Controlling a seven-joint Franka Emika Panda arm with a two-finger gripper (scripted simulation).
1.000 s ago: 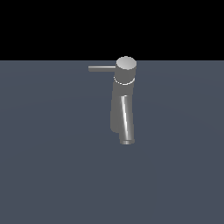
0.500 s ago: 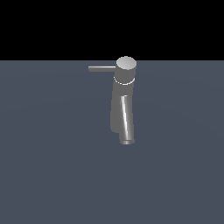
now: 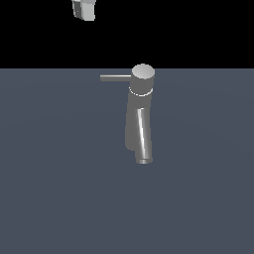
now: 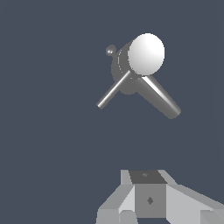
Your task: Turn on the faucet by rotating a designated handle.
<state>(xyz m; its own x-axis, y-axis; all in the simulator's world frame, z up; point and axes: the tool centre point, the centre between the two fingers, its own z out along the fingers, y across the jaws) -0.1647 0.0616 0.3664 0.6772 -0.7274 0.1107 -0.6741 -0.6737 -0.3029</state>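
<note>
The grey metallic faucet [image 3: 138, 119] stands upright on the dark floor, with its round cap [image 3: 143, 72] on top and its slanted spout [image 3: 143, 139] pointing down toward the camera. The thin handle [image 3: 115, 77] sticks out level from the cap toward the exterior view's left. Only a small white-grey tip of my gripper [image 3: 84, 10] shows at the top edge, high above and to the left of the handle, touching nothing. In the wrist view the faucet's cap [image 4: 146, 53], handle [image 4: 113, 92] and spout [image 4: 161, 98] lie well ahead of the gripper's housing [image 4: 148, 199].
A flat dark grey-blue floor [image 3: 59, 198] surrounds the faucet. A small round knob [image 4: 110, 50] shows beside the faucet's body in the wrist view.
A part of my gripper has come into the exterior view at the top edge, where none showed before. The faucet and its handle have not moved.
</note>
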